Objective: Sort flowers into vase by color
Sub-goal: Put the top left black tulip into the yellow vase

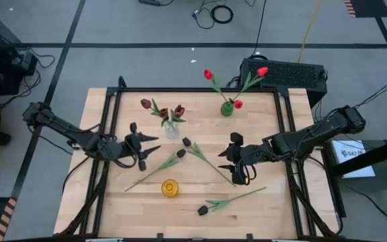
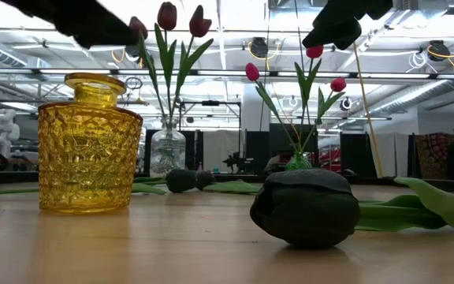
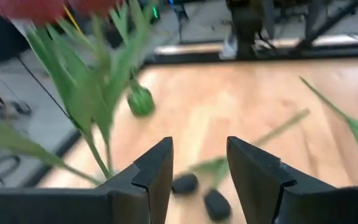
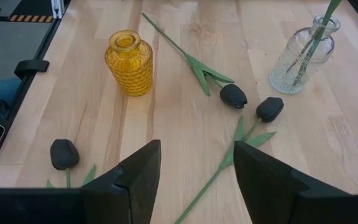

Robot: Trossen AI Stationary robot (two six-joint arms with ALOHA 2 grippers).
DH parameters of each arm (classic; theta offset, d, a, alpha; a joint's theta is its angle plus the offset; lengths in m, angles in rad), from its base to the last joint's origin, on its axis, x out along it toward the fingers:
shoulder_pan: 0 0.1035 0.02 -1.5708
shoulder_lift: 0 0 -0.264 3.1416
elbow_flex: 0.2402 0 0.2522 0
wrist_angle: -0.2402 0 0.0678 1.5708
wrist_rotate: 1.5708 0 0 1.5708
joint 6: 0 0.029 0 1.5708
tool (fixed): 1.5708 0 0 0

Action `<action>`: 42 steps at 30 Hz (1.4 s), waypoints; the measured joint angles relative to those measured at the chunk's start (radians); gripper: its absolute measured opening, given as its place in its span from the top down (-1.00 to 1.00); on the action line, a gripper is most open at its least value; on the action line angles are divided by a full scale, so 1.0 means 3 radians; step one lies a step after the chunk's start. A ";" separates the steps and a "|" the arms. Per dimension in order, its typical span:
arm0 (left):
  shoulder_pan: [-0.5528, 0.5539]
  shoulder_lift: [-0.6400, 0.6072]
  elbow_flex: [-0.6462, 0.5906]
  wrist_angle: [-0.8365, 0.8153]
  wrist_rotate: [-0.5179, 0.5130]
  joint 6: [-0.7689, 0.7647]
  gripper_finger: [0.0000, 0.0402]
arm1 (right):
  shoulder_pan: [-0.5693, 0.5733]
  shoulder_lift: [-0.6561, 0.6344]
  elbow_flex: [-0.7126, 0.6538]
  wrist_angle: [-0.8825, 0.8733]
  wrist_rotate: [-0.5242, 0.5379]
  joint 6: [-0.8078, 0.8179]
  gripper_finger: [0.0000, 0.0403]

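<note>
Three vases [image 1: 170, 130] are standing on the table — three near-black tulips [image 1: 186, 142] lying loose, three maroon, three red.

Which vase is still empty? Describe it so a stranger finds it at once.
On the wooden table, look near the front edge, between the two arms. The yellow glass vase stands there, squat and faceted; unlike the clear vase and the green vase, it holds no flowers.

Left arm: reaches in from the table's left side, elbow bent.
Left gripper [image 1: 154, 146]: over the left-centre, fingers parted, nothing between.
Right arm: stretches in from the right.
Right gripper [image 1: 224, 158]: right of centre, fingers parted, empty.
</note>
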 joint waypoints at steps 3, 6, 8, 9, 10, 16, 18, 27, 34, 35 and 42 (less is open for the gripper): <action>-0.0072 0.0000 0.0000 -0.0344 0.0105 -0.0388 0.21 | -0.0001 0.0000 0.0000 -0.0014 0.0000 0.0000 0.04; -0.0156 0.0003 -0.0042 -0.0667 0.0311 -0.0959 0.21 | 0.0000 0.0000 0.0000 -0.0054 -0.0001 0.0011 0.04; -0.0230 0.0031 -0.0120 -0.0797 0.0350 -0.1226 0.21 | 0.0000 0.0000 0.0000 -0.0083 -0.0001 0.0023 0.04; -0.0268 0.0042 -0.0155 -0.0834 0.0349 -0.1339 0.21 | 0.0000 0.0000 0.0000 -0.0088 0.0000 0.0024 0.04; -0.0308 0.0056 -0.0180 -0.0869 0.0349 -0.1431 0.21 | 0.0000 0.0000 0.0000 -0.0086 -0.0001 0.0026 0.04; -0.0496 0.0149 -0.0329 -0.0870 0.0349 -0.1776 0.22 | 0.0000 0.0000 0.0000 -0.0084 0.0000 0.0058 0.04; -0.0532 0.0188 -0.0374 -0.0884 0.0358 -0.1864 0.22 | 0.0000 0.0000 0.0000 -0.0081 0.0000 0.0057 0.04; -0.0681 0.0606 -0.0399 -0.0785 0.0372 -0.2048 0.22 | 0.0000 0.0000 0.0000 -0.0079 -0.0001 0.0058 0.04; -0.0801 0.1148 -0.0399 -0.0566 0.0315 -0.2309 0.22 | 0.0000 0.0000 0.0000 -0.0079 0.0000 0.0061 0.04; -0.0819 0.1220 -0.0399 -0.0519 0.0313 -0.2336 0.22 | 0.0000 0.0000 0.0000 -0.0079 0.0000 0.0061 0.04; -0.0961 0.1594 -0.0401 -0.0080 0.0229 -0.2437 0.22 | 0.0000 0.0000 0.0000 -0.0080 0.0000 0.0060 0.04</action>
